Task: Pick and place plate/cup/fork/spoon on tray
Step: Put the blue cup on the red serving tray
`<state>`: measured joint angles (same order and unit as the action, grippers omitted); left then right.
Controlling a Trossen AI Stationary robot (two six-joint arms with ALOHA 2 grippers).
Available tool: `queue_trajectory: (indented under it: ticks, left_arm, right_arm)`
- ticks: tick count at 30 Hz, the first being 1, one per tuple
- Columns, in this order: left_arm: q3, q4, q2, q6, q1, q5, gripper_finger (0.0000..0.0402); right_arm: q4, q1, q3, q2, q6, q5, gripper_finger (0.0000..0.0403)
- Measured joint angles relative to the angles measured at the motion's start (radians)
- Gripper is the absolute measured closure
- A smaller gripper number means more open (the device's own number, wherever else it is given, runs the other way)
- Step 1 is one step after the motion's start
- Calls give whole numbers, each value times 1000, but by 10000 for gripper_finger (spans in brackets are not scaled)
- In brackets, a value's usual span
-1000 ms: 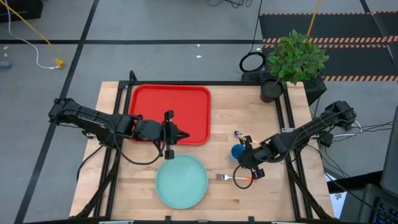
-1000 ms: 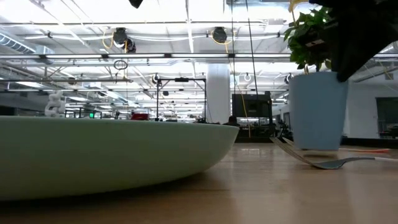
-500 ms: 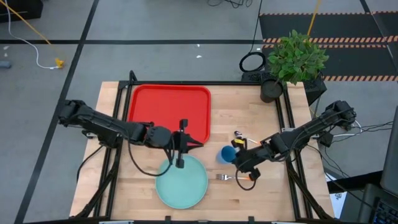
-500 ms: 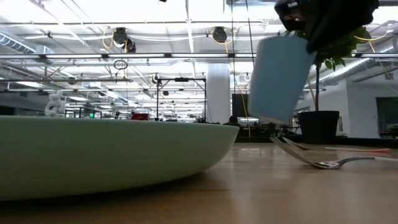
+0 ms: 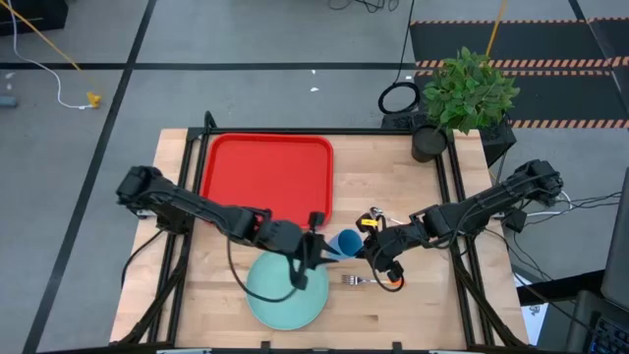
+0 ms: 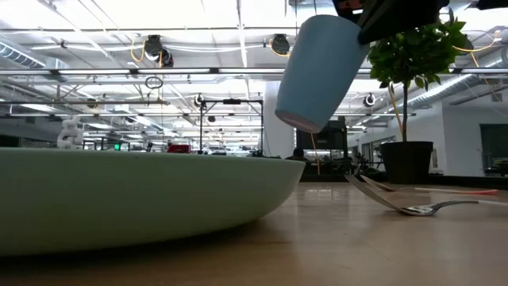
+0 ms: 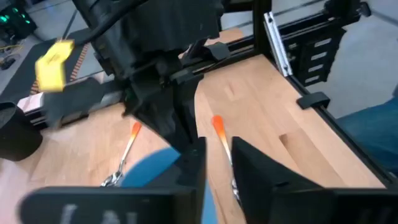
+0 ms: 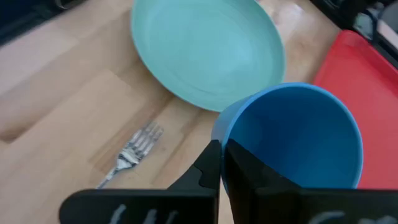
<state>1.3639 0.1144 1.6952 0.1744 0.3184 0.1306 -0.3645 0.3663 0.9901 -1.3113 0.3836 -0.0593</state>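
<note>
The blue cup hangs tilted in my right gripper, clear of the table, just past the far right edge of the mint-green plate. In the low view the cup floats above the table. The plate rests flat on the wood. My left gripper hovers over the plate's far right part, close beside the cup, its fingers a narrow gap apart. The fork lies on the table right of the plate. The spoon lies farther back. The red tray lies at the far left. My right gripper pinches the cup's wall at its rim, one finger inside the cup and one outside. The fingers come from the table's right side, slanting down. The cup is lifted clear and tilted, its base lower and toward the plate.
A potted plant stands at the table's far right corner. Black frame rails run along the table's sides. Bare wood shows between the tray and the plant.
My right gripper has lifted the cup off the table and carried it toward the table's left edge, tipping it. My left gripper has gone from the tray's near edge toward the table's right and near edges, to above the plate beside the cup.
</note>
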Motion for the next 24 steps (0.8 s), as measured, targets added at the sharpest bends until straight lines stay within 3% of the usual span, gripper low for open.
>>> queue_trajectory:
  ticks: [5,10,15,24]
  left_arm:
    - [119,99,92,2,20,59,240]
    - [147,139,147,26,24,54,200]
    - [148,202,152,54,17,53,198]
    - [117,251,151,159,16,27,229]
  right_arm:
    - [0,-11,0,-14,7,39,402]
    - [5,-12,0,-46,29,99,403]
    - [16,-13,0,-79,30,116,403]
    - [25,-13,0,-106,33,163,403]
